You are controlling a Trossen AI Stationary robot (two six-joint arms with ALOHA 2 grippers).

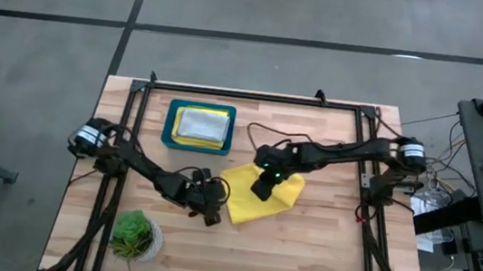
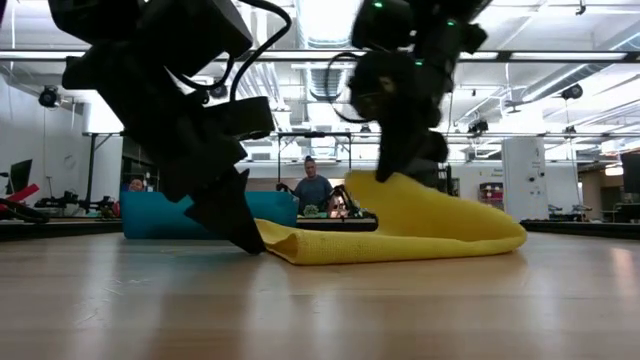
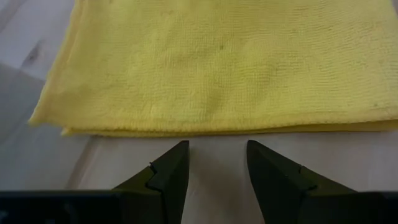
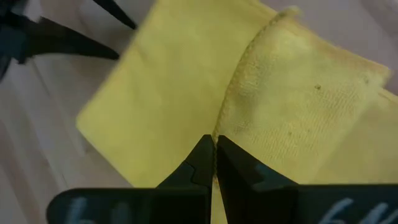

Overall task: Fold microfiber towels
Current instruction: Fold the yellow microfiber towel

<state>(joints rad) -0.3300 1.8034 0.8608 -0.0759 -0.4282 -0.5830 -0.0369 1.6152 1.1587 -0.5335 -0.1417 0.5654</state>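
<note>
One yellow towel (image 1: 261,200), two folded towels (image 1: 202,126) in tray (image 1: 170,126)

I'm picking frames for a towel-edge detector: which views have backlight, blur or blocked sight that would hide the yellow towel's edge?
Low view: bright ceiling lights behind turn both arms into dark shapes, but the yellow towel stays readable. Left wrist view: folded edge sharp, left gripper open just short of it. Right wrist view: right gripper shut on the towel, its fingers covering part of the raised fold. High view: even light, towel small.

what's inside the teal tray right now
Folded towels sit stacked in the teal tray: a pale grey towel on top, a yellow edge showing beneath. Anything lower is covered.
</note>
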